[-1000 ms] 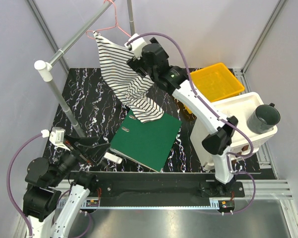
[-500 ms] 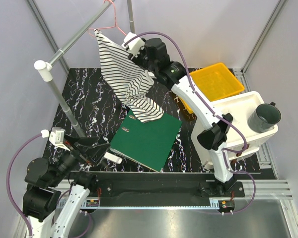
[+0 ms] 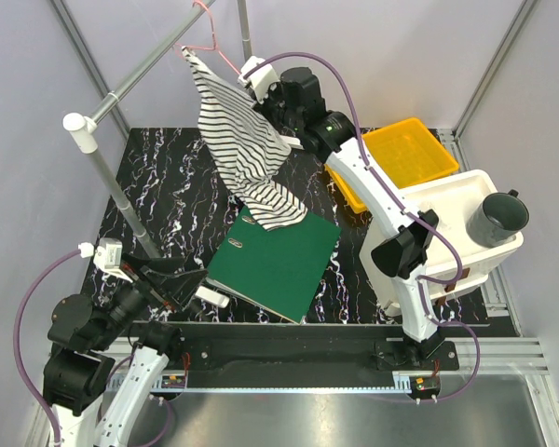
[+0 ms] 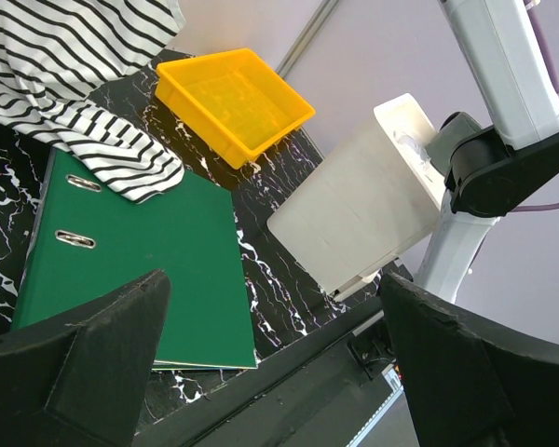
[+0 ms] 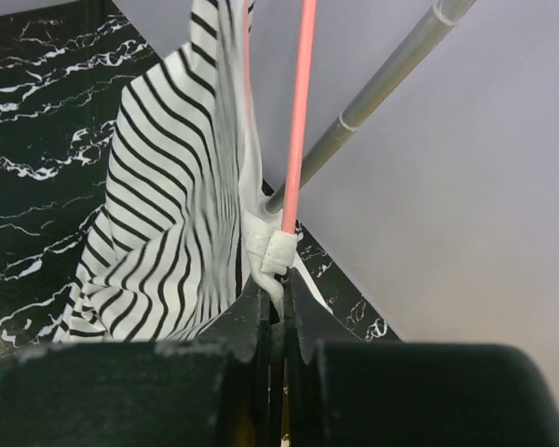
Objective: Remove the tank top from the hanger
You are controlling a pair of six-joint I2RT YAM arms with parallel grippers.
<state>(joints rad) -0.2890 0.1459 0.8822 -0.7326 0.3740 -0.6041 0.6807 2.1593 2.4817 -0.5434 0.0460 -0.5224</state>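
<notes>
Black marbled bench (image 3: 168,200) is lying below as the right gripper (image 5: 275,312) is pinching the tank top (image 5: 168,196) strap beside the hanger (image 5: 299,112); the left gripper (image 4: 272,307) is hanging spread.

Black, white-veined marble-pattern tabletop (image 3: 168,200): evenly lit, no hard shadows. Plain pale lilac-grey wall panels (image 3: 401,47) enclose its rear and both sides, joined by grey aluminium frame struts (image 3: 492,65). Brushed steel plate (image 3: 307,419) adjoins its near edge.
</notes>
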